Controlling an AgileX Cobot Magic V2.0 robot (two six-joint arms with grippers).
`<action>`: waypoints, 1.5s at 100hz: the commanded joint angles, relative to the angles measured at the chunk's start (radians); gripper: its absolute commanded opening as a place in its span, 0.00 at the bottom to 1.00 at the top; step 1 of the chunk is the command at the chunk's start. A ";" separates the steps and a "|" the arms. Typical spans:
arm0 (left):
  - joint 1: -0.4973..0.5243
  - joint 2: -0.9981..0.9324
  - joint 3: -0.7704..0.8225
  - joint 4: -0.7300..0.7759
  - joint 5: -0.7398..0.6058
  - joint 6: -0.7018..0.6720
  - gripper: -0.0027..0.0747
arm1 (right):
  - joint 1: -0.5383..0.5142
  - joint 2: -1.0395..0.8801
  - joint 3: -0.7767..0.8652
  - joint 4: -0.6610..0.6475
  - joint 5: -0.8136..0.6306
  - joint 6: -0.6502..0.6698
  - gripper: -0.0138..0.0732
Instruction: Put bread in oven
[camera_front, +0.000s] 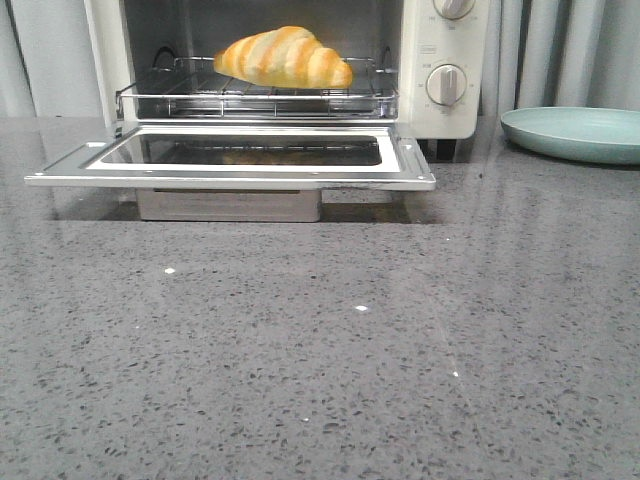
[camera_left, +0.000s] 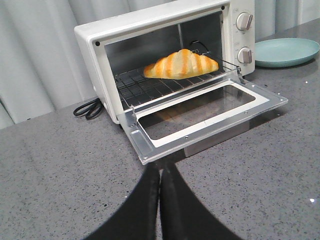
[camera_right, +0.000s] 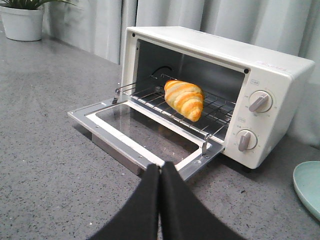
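The bread (camera_front: 284, 58) lies on the rack (camera_left: 150, 85) inside the oven (camera_right: 270, 65), whose door (camera_front: 230, 160) hangs fully open. We hold nothing: the left gripper (camera_left: 160, 187) and right gripper (camera_right: 160, 185) are both closed and empty, well back from the oven. Risk, in our judgement: the rack sits drawn forward, so closing the door abruptly may jolt it and roll the bread off.

Orange bread (camera_front: 285, 58) (cream stripes)

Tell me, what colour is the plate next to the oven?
The plate is pale blue-green, clearest in the left wrist view.
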 joint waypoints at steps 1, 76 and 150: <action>0.003 0.014 -0.023 -0.012 -0.082 -0.012 0.01 | -0.007 0.008 -0.024 -0.004 -0.084 0.001 0.09; 0.311 -0.098 0.551 -0.029 -0.722 -0.161 0.01 | -0.007 0.008 -0.024 -0.004 -0.078 0.001 0.09; 0.363 -0.098 0.555 -0.029 -0.442 -0.209 0.01 | -0.007 0.008 -0.024 -0.004 -0.078 0.001 0.09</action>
